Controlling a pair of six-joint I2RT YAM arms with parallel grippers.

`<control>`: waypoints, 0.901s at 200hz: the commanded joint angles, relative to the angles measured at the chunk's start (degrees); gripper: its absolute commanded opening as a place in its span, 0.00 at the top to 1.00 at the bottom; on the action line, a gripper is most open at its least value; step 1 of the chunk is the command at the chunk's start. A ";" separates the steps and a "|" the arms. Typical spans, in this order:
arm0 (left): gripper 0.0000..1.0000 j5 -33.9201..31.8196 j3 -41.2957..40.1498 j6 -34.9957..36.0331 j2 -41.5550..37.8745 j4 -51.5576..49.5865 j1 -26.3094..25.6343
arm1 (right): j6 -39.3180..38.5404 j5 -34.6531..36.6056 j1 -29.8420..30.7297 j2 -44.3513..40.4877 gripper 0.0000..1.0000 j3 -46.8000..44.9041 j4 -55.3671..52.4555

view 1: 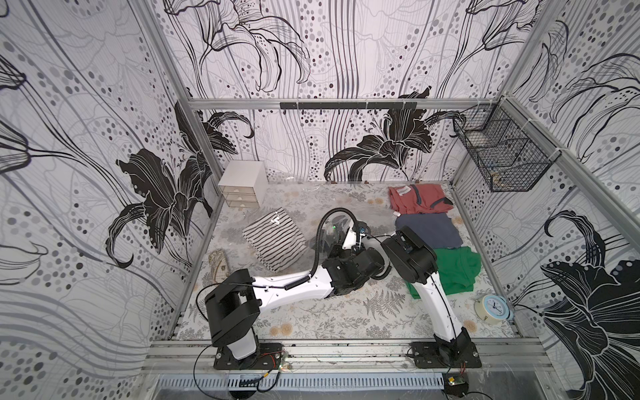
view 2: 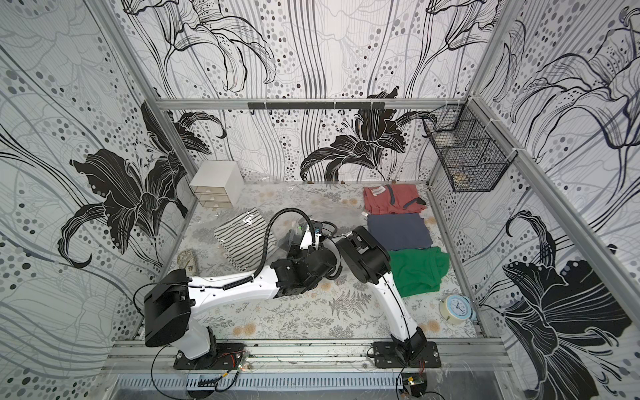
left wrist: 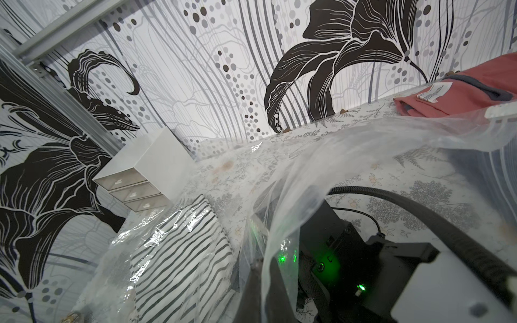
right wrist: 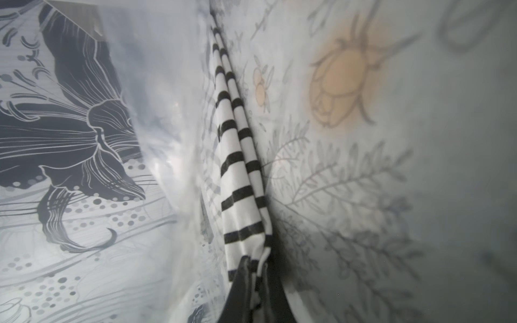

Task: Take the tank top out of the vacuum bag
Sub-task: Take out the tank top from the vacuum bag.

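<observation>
The large clear crinkly vacuum bag (view 1: 301, 204) lies in the middle of the flower-printed table (view 1: 311, 322). The black-and-white striped tank top (view 1: 273, 242) is inside it. The right gripper (right wrist: 254, 261) is inside the bag and pinches the hem of the tank top. The left gripper (left wrist: 253, 268) is pressed together on the raised upper film. In both top views the arms and a black cable loop (view 1: 322, 239) hide the bag's mouth. A white drawer box (view 1: 242, 183) stands behind the bag. Red (view 1: 419, 199), grey-blue (view 1: 429, 230) and green (view 1: 453, 270) folded clothes lie beside it. A pale blue clock (view 1: 493, 308) stands near the front.
</observation>
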 commanded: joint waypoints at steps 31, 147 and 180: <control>1.00 -3.36 6.76 -6.93 3.91 -14.52 -0.10 | -2.36 -5.16 -0.24 -5.53 1.00 0.22 -5.16; 1.00 -2.15 4.93 -5.31 2.94 -9.13 1.30 | -5.12 -5.65 -3.00 -7.59 1.00 -1.82 -9.70; 1.00 -2.35 4.37 -9.44 2.59 -11.86 1.05 | -7.82 -4.35 -4.28 -10.63 1.00 -3.64 -12.82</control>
